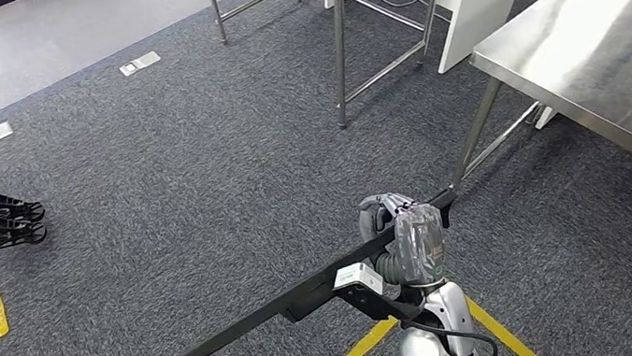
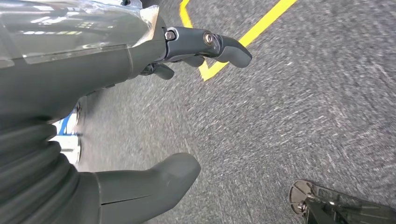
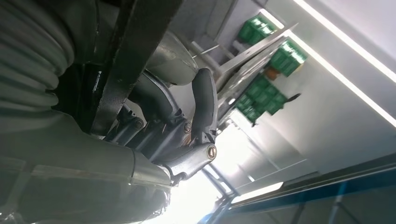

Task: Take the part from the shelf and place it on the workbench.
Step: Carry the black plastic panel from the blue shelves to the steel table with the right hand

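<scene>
We find the right hand (image 1: 401, 233) gripping the long black part (image 1: 297, 299) near one end, fingers wrapped around it, above grey carpet (image 1: 157, 211). The left hand (image 2: 140, 116) holds nothing, its fingers (image 2: 224, 46) spread. The steel workbench (image 1: 614, 48) stands nearby.

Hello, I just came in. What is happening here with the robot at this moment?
The robot's right hand grips a long black part and carries it above the grey carpet. The steel workbench stands ahead on its right, and the part is not yet on it. The left hand holds nothing; its fingers are apart, over the carpet near a yellow floor line.
</scene>
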You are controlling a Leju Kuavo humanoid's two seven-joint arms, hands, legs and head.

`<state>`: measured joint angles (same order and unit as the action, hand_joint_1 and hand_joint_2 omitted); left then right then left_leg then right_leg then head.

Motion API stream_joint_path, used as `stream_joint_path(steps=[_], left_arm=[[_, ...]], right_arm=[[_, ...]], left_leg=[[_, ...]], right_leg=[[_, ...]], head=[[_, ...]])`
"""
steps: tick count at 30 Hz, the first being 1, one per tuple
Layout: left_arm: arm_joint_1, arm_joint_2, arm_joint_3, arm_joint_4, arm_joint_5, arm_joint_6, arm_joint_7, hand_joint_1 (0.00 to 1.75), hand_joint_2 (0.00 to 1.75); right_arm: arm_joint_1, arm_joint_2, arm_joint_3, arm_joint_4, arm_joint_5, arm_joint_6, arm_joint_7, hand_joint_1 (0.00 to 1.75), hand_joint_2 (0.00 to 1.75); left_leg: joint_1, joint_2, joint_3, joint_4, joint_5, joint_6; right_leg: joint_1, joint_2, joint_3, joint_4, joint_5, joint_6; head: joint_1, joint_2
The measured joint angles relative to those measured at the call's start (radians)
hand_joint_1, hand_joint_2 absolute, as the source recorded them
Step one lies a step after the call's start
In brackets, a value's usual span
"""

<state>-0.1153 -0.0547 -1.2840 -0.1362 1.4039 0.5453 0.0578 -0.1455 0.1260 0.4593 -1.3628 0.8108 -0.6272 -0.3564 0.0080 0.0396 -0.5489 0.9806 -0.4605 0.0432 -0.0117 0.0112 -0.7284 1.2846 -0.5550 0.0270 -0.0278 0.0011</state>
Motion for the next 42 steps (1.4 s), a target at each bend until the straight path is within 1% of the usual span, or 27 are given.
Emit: stream_joint_path(steps=[1,2,4,6,8,10,12,13,16,18,19,20,22,23,24,25,26,28,30,32,33,34,36,38,40,41,42], left_arm=[[0.0,-0.001,0.0,0.0,0.0,0.0,-0.002,0.0,1.75],[-0.001,-0.002,0.0,0.0,0.0,-0.001,-0.004,0.0,1.75],[-0.002,-0.003,0.0,0.0,-0.001,-0.006,-0.009,0.0,1.75],[-0.002,-0.004,0.0,0.0,-0.002,-0.013,-0.012,0.0,1.75],[-0.003,-0.004,0.0,0.0,-0.002,-0.017,-0.015,0.0,1.75],[-0.004,-0.003,0.0,0.0,-0.001,-0.018,-0.022,0.0,1.75],[-0.005,-0.003,0.0,0.0,0.001,-0.018,-0.029,0.0,1.75],[-0.004,-0.003,0.0,0.0,0.001,-0.018,-0.03,0.0,1.75],[-0.004,-0.002,0.0,0.0,0.002,-0.018,-0.031,0.0,1.75],[-0.002,-0.002,0.0,0.0,0.006,-0.019,-0.033,0.0,1.75],[-0.001,-0.002,0.0,0.0,0.008,-0.019,-0.034,0.0,1.75],[0.0,-0.001,0.0,0.0,0.011,-0.021,-0.036,0.0,1.75],[0.001,0.002,0.001,0.0,0.012,-0.026,-0.038,0.0,1.75],[0.001,0.003,0.001,0.0,0.012,-0.029,-0.038,0.0,1.75],[0.001,0.003,0.0,0.0,0.012,-0.032,-0.038,0.0,1.75],[0.001,0.003,0.0,0.0,0.012,-0.035,-0.037,0.0,1.75],[0.0,0.003,0.0,0.0,0.012,-0.037,-0.037,0.0,1.75],[0.0,0.004,0.001,0.0,0.013,-0.041,-0.036,0.0,1.75],[0.0,0.004,0.001,0.0,0.015,-0.042,-0.034,0.0,1.75],[0.001,0.004,0.001,0.0,0.017,-0.043,-0.033,0.0,1.75],[0.0,0.004,0.001,0.0,0.018,-0.042,-0.033,0.0,1.75],[0.0,0.003,0.001,0.0,0.018,-0.042,-0.033,0.0,1.75],[-0.002,0.002,0.001,0.0,0.019,-0.042,-0.033,0.0,1.75],[-0.004,0.002,0.001,0.0,0.019,-0.042,-0.033,0.0,1.75],[-0.004,0.002,0.001,0.0,0.019,-0.042,-0.033,0.0,1.75],[-0.005,0.002,0.001,0.0,0.019,-0.042,-0.033,0.0,1.75],[-0.006,0.002,0.001,0.0,0.019,-0.042,-0.033,0.0,1.75]], right_arm=[[0.001,-0.004,-0.006,0.0,-0.004,0.0,-0.002,1.75,1.75],[0.001,-0.008,-0.012,0.001,-0.006,0.0,-0.004,1.75,1.75],[0.0,-0.012,-0.022,0.001,-0.006,0.0,-0.007,1.75,1.75],[0.0,-0.015,-0.031,0.0,-0.003,0.0,-0.008,1.75,1.75],[0.003,-0.017,-0.04,0.0,0.0,0.0,-0.008,1.75,1.75],[0.009,-0.02,-0.05,-0.002,0.003,0.0,-0.008,1.75,1.75],[0.014,-0.02,-0.058,-0.002,0.005,0.0,-0.007,1.75,1.75],[0.015,-0.02,-0.06,-0.002,0.005,0.0,-0.007,1.75,1.75],[0.016,-0.02,-0.06,-0.002,0.006,0.0,-0.007,1.75,1.75],[0.019,-0.02,-0.063,-0.002,0.007,0.0,-0.007,1.75,1.75],[0.024,-0.02,-0.07,-0.001,0.009,0.0,-0.006,1.75,1.75],[0.029,-0.021,-0.078,0.0,0.01,0.0,-0.005,1.75,1.75],[0.036,-0.023,-0.094,0.002,0.01,0.0,-0.003,1.75,1.75],[0.036,-0.023,-0.098,0.003,0.009,0.0,-0.003,1.75,1.75],[0.036,-0.023,-0.103,0.004,0.008,0.0,-0.003,1.75,1.75],[0.037,-0.024,-0.107,0.006,0.006,0.0,-0.003,1.75,1.75],[0.039,-0.025,-0.111,0.007,0.006,0.0,-0.003,1.75,1.75],[0.038,-0.027,-0.116,0.01,0.006,0.0,-0.004,1.75,1.75],[0.036,-0.026,-0.117,0.013,0.008,0.0,-0.005,1.75,1.75],[0.037,-0.025,-0.118,0.019,0.01,0.0,-0.006,1.75,1.75],[0.036,-0.025,-0.118,0.023,0.011,0.0,-0.006,1.75,1.75],[0.036,-0.025,-0.118,0.026,0.012,0.0,-0.006,1.75,1.75],[0.031,-0.025,-0.118,0.031,0.011,0.0,-0.006,1.75,1.75],[0.021,-0.023,-0.117,0.035,0.01,0.0,-0.006,1.75,1.75],[0.013,-0.024,-0.116,0.039,0.004,0.0,-0.006,1.75,1.75],[0.01,-0.024,-0.116,0.04,0.0,0.0,-0.006,1.75,1.75],[0.007,-0.025,-0.117,0.042,-0.002,0.0,-0.006,1.75,1.75]], left_leg=[[0.0,0.013,0.0,0.0,0.0,0.0],[0.0,0.024,0.001,0.001,-0.001,-0.001],[-0.004,0.044,0.005,0.002,-0.004,-0.006],[-0.01,0.063,0.007,0.003,-0.007,-0.014],[-0.009,0.078,0.009,0.004,-0.01,-0.024],[-0.003,0.046,0.001,0.03,-0.033,-0.037],[0.002,-0.009,-0.028,0.098,-0.081,-0.046],[0.002,-0.021,-0.04,0.127,-0.098,-0.048],[0.002,-0.027,-0.053,0.154,-0.112,-0.049],[0.003,-0.032,-0.087,0.224,-0.139,-0.051],[0.003,-0.038,-0.089,0.223,-0.123,-0.049],[0.005,-0.055,-0.078,0.195,-0.094,-0.047],[0.01,-0.111,-0.021,0.064,-0.021,-0.038],[0.011,-0.131,-0.006,0.03,-0.012,-0.035],[0.01,-0.137,-0.003,0.02,-0.014,-0.032],[0.009,-0.124,-0.004,0.017,-0.012,-0.028],[0.008,-0.11,-0.004,0.013,-0.008,-0.022],[0.009,-0.08,-0.003,0.006,-0.002,-0.009],[0.006,-0.049,-0.005,0.004,-0.001,-0.002],[0.003,-0.018,-0.007,0.005,-0.002,-0.001],[0.003,-0.004,-0.007,0.005,-0.002,-0.001],[0.003,0.009,-0.006,0.005,-0.003,-0.002],[0.001,0.03,-0.003,0.006,-0.005,-0.006],[-0.004,0.048,-0.001,0.008,-0.008,-0.015],[-0.005,0.064,0.001,0.009,-0.009,-0.026],[-0.002,0.064,0.002,0.01,-0.011,-0.032],[0.001,0.051,0.0,0.019,-0.021,-0.038]], right_leg=[[0.0,-0.004,0.015,-0.023,0.012,0.007],[-0.001,-0.013,0.05,-0.084,0.035,0.014],[0.003,-0.056,0.134,-0.232,0.08,0.016],[0.007,-0.077,0.17,-0.298,0.098,0.006],[0.008,-0.055,0.166,-0.301,0.104,-0.006],[0.002,-0.033,0.166,-0.305,0.11,-0.016],[-0.003,-0.017,0.167,-0.306,0.114,-0.024],[-0.003,-0.014,0.167,-0.306,0.115,-0.025],[-0.003,-0.01,0.166,-0.306,0.116,-0.027],[-0.002,0.0,0.165,-0.305,0.116,-0.028],[-0.002,0.019,0.164,-0.305,0.117,-0.028],[-0.002,0.041,0.163,-0.303,0.118,-0.028],[0.002,0.083,0.158,-0.298,0.12,-0.024],[0.002,0.095,0.153,-0.296,0.122,-0.018],[0.001,0.107,0.147,-0.295,0.125,-0.012],[-0.001,0.119,0.139,-0.296,0.129,-0.005],[-0.003,0.116,0.131,-0.291,0.128,0.0],[0.0,0.07,0.099,-0.237,0.1,0.001],[0.001,0.015,0.041,-0.11,0.042,-0.004],[-0.002,0.001,-0.005,-0.004,0.004,0.0],[-0.004,-0.003,-0.002,-0.001,0.006,0.007],[-0.006,-0.009,0.024,-0.041,0.023,0.015],[-0.007,-0.041,0.11,-0.19,0.068,0.026],[-0.003,-0.066,0.162,-0.283,0.092,0.018],[0.001,-0.055,0.165,-0.293,0.097,0.003],[-0.001,-0.045,0.164,-0.294,0.1,-0.003],[-0.003,-0.036,0.164,-0.295,0.102,-0.009]], head=[[0.001,0.0],[0.001,0.0],[0.003,0.0],[0.003,0.0],[0.002,0.0],[-0.002,0.0],[-0.008,0.0],[-0.01,0.0],[-0.01,0.0],[-0.011,0.0],[-0.012,0.0],[-0.012,0.0],[-0.013,0.0],[-0.011,0.0],[-0.01,0.0],[-0.009,0.0],[-0.009,0.0],[0.0,0.0],[0.009,0.0],[0.011,0.0],[0.012,0.0],[0.012,0.0],[0.013,0.0],[0.011,0.0],[0.009,0.0],[0.009,0.0],[0.007,0.0]])
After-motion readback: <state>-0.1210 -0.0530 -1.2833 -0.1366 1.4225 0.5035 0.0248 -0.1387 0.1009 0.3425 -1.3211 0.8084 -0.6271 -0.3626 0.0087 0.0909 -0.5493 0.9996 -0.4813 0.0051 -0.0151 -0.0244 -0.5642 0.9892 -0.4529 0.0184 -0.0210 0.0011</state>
